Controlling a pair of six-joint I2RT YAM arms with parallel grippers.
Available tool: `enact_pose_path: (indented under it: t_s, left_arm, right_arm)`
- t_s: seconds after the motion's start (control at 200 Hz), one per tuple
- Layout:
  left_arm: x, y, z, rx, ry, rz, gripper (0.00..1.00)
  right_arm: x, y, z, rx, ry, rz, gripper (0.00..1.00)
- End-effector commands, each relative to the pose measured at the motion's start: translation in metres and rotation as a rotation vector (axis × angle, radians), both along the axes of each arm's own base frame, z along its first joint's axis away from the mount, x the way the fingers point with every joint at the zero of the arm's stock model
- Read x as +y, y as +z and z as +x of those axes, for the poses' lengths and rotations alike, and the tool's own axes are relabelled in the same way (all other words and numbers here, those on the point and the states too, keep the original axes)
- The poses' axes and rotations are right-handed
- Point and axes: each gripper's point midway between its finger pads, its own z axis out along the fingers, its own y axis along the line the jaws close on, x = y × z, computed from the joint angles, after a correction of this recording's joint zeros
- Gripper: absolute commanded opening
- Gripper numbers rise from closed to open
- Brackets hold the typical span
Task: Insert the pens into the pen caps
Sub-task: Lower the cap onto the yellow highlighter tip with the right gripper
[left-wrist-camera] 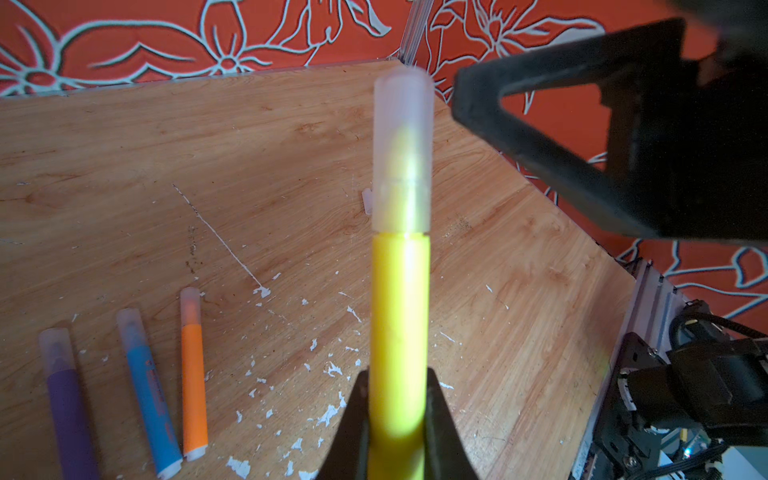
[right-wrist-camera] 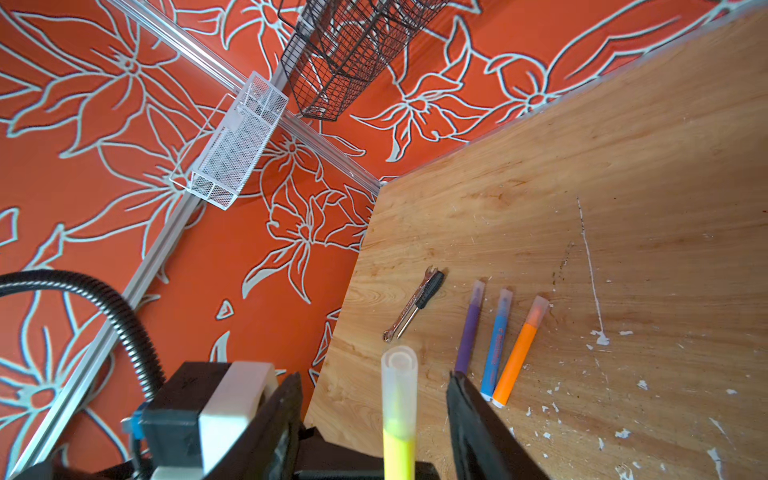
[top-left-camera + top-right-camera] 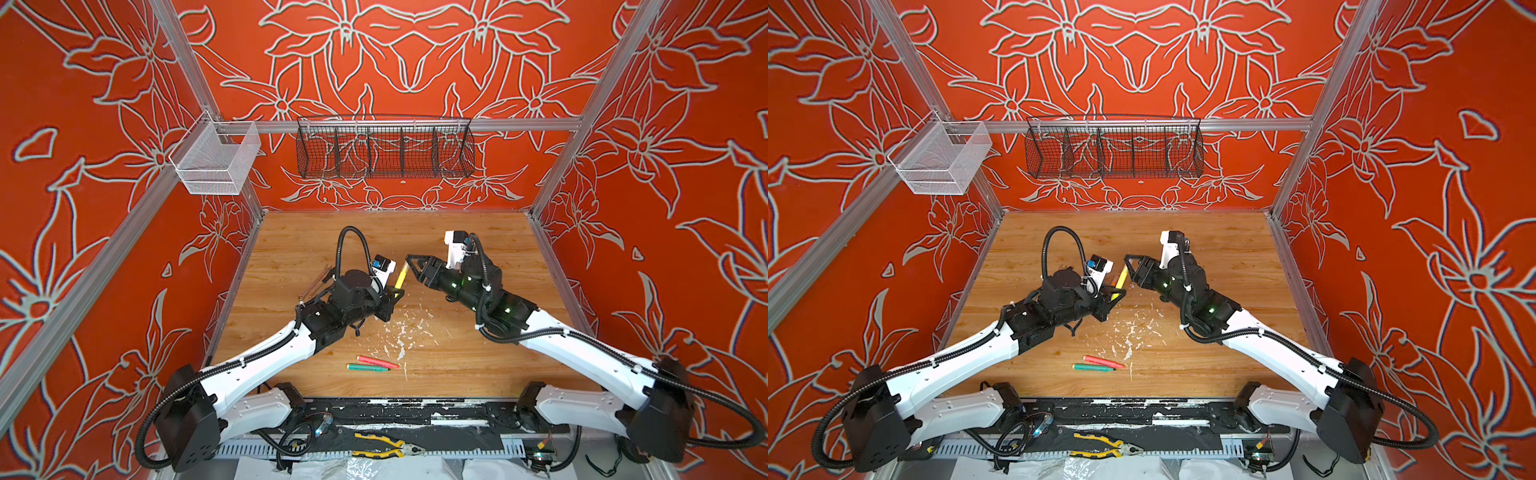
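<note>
Yellow pen [image 1: 399, 332]; purple pen [image 1: 68, 407] wrist-only

Your left gripper [image 3: 395, 294] was clamped on the yellow pen [image 3: 401, 278] at mid-table. Your right gripper [image 3: 413, 269] faced it from the right, jaws parted, both forearms angled inward.

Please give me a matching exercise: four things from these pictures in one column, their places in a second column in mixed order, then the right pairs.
1. yellow pen
2. orange pen
3. green pen
4. pliers

A. lying beside the pink-red pen
B. held in the jaws of the left gripper
C. on the black strip before the table
D. lying beside the blue pen

Pairs: 1-B, 2-D, 3-A, 4-C
</note>
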Motion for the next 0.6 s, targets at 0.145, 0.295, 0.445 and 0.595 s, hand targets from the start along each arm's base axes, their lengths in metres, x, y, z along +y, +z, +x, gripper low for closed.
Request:
enact_pose_path:
  t_s: [0.145,0.295,0.445,0.595]
  left_arm:
    - [-0.003,0.018,-0.001,-0.051,-0.022,-0.034,0.00]
    - [-0.003,0.018,-0.001,-0.051,-0.024,-0.035,0.00]
    - [-0.003,0.019,-0.002,-0.053,-0.024,-0.038,0.00]
    - [-0.002,0.019,-0.002,-0.052,-0.023,-0.037,0.00]
  right_arm:
    - [0.015,0.003,0.009,0.016,0.043,-0.015,0.45]
    - [0.017,0.003,0.011,0.010,0.050,-0.039,0.45]
    - [0.020,0.003,0.012,0.005,0.057,-0.049,0.45]
    - [0.023,0.001,0.013,0.009,0.069,-0.057,0.33]
